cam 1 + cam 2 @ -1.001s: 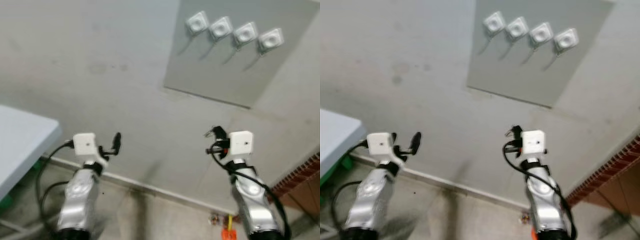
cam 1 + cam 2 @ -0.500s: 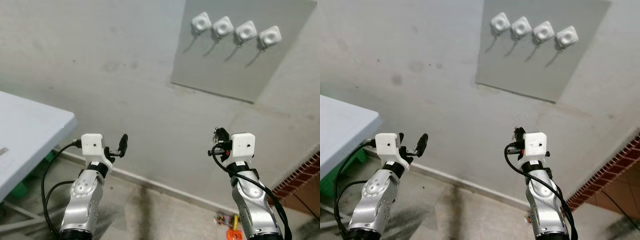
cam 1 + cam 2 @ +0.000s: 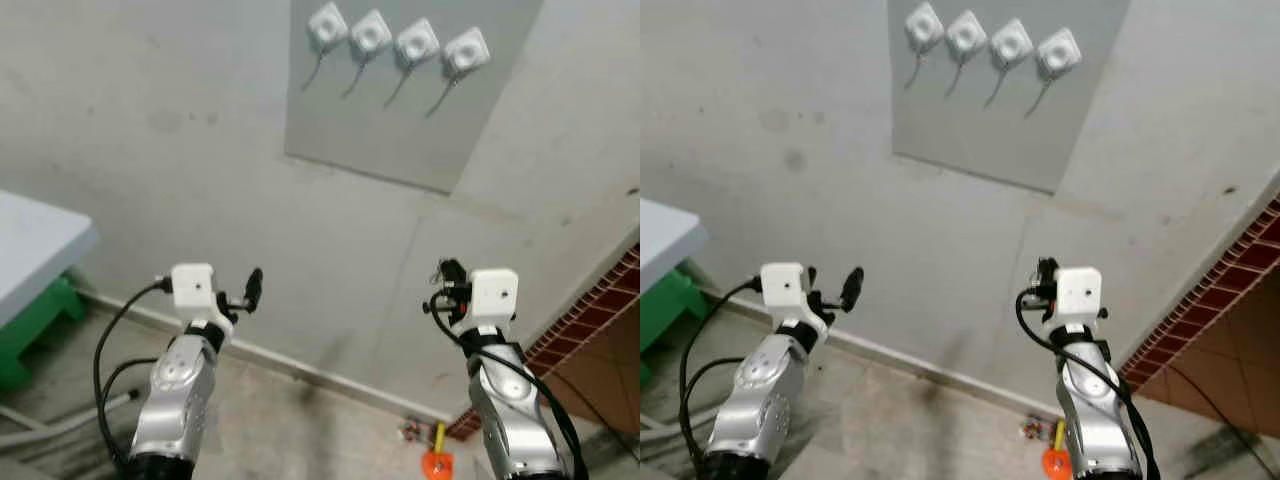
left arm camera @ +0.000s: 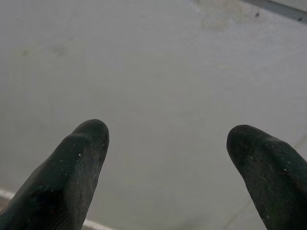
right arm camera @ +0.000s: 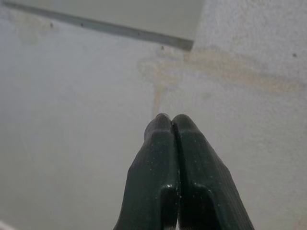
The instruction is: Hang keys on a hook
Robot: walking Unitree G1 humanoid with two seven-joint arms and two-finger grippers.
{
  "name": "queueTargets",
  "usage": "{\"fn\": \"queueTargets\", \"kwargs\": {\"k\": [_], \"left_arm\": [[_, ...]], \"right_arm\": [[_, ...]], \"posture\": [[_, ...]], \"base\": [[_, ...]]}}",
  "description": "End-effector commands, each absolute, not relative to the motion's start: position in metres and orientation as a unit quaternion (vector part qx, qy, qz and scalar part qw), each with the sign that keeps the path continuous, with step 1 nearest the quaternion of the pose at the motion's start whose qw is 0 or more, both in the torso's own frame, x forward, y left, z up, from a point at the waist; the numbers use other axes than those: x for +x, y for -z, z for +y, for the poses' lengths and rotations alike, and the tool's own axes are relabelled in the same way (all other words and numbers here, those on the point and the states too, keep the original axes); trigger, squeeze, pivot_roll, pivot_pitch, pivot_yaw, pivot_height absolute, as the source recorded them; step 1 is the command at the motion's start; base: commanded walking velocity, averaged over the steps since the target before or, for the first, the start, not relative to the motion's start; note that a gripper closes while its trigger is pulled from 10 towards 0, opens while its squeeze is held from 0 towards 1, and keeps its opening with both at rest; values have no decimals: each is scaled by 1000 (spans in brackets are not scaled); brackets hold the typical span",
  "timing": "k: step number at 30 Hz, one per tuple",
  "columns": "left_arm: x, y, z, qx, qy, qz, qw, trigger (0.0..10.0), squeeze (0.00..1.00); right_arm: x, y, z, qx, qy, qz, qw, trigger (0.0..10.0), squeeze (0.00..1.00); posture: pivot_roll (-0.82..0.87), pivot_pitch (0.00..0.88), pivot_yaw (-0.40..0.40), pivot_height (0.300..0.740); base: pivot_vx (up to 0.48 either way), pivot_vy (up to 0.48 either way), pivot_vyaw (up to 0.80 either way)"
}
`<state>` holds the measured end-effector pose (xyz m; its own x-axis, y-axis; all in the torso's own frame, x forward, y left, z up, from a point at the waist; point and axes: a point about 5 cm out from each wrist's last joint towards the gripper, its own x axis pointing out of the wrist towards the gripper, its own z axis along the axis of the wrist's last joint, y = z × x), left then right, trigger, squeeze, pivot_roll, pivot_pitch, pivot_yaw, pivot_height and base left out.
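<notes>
Left eye view: hooks high above both tools; left tool apart, right tool together, holding the keys.

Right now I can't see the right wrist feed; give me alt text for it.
The right gripper has its two black fingers pressed together with nothing visible between them, pointing at a pale, stained wall. The lower edge of a grey panel runs across the wall beyond the fingertips.
</notes>
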<state>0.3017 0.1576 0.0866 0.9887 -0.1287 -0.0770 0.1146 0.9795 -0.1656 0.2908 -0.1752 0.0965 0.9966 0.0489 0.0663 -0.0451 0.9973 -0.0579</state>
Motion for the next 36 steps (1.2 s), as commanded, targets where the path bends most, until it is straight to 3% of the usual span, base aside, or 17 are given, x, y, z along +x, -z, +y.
{"fn": "queueTargets", "kwargs": {"k": [1,12,18,32,36], "left_arm": [[301,-85,163,-78,50,51,994,10000,0],[300,-88,159,-96,61,45,993,10000,0],[301,-89,158,-116,62,41,990,10000,0],[304,-86,157,-108,64,59,990,10000,0],[303,-89,157,-104,69,49,991,10000,0]], "right_arm": [[291,-101,-174,-29,-24,-40,998,10000,0],[291,-101,-175,-29,-23,-34,999,10000,0],[290,-102,-175,-32,-24,-35,999,10000,0],[288,-101,-174,-32,-23,-32,999,10000,0],[286,-100,-174,-32,-23,-30,999,10000,0]], "posture": [[-3,77,-51,740],[-9,75,-57,740],[-14,70,-59,740],[-23,62,-55,740],[-25,69,-52,740]], "base": [[0,0,0],[0,0,0],[0,414,0],[0,0,0],[465,0,0]]}}
